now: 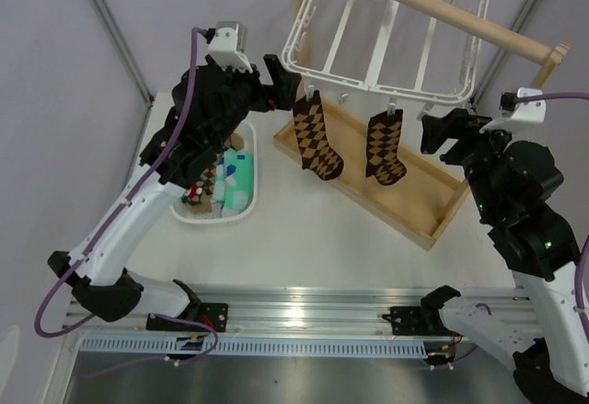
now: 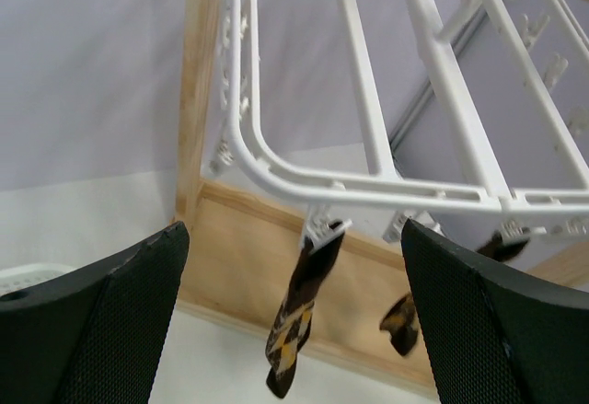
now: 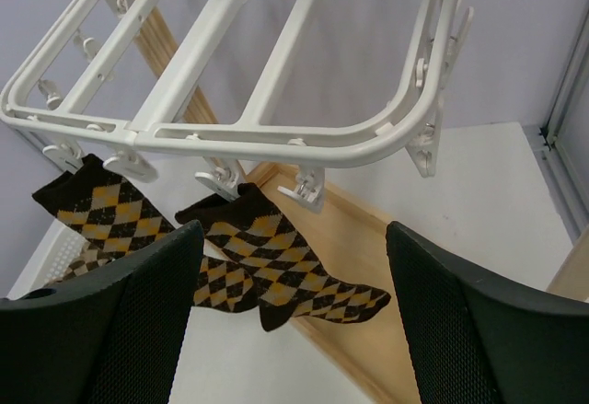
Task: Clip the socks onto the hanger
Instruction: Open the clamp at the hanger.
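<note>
While both pincers stand released and empty, we judge the step in hand to be fetching the next sock. The hanger (image 1: 366,83) hangs from the wooden rod (image 1: 460,17) at the far side of the table, over the wooden tray (image 1: 405,211). 2 argyle socks are already clipped to its near rail, the left sock (image 1: 315,137) and the right sock (image 1: 386,149).

The left gripper (image 1: 283,80) hovers just beside the left sock's clip with its jaws spread wide. The right gripper (image 1: 440,137) waits, also spread, near the right corner of the frame. More socks lie in the white basket (image 1: 255,174) at the left, among them a mint green sock (image 1: 239,183).

We suggest that the left arm back away straight toward the near side, so its fingers do not brush the hung sock or set the frame swinging. It is the arm closest to the basket, so it should take 1 sock only, pinched at the cuff, so the fabric hangs free below.

From the right wrist we see a free clip (image 3: 308,188) just right of the right sock. We would aim for that one and have the right arm steady the frame. The cuff should go deep between the clip's teeth before we let go.
</note>
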